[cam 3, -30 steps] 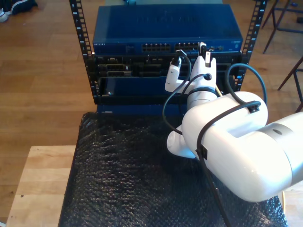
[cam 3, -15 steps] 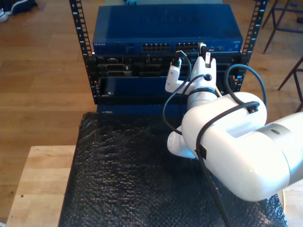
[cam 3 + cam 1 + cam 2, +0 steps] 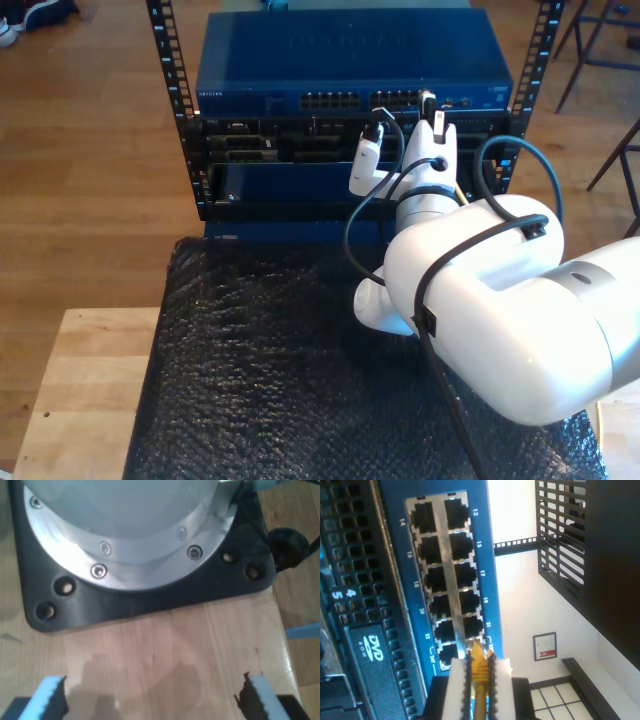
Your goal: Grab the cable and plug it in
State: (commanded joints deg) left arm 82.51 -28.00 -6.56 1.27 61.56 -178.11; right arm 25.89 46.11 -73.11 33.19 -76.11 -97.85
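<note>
Two rows of numbered ports fill the blue network switch (image 3: 451, 575) facing my second gripper (image 3: 479, 677), whose white fingers (image 3: 456, 690) are pressed narrow on the yellow cable (image 3: 479, 700). The cable's plug (image 3: 476, 652) stands clear of the fingertips, its tip just beside the end ports near the label 22 (whether it touches a socket cannot be told). Below the switch sits a black perforated panel with a DVD-ROM drive (image 3: 367, 647). In the exterior view the white second arm (image 3: 480, 300) reaches from that view's right across the black bubble-wrap mat (image 3: 260, 380) to the switch (image 3: 350, 60) in its rack (image 3: 170, 80), the gripper (image 3: 430, 105) at the port block. My first gripper (image 3: 152, 700) hangs with its blue-padded fingers (image 3: 50, 695) spread wide and holding nothing over the pale wooden surface (image 3: 160, 645), near a black base plate (image 3: 150, 592) bearing a silver arm flange (image 3: 125, 525).
</note>
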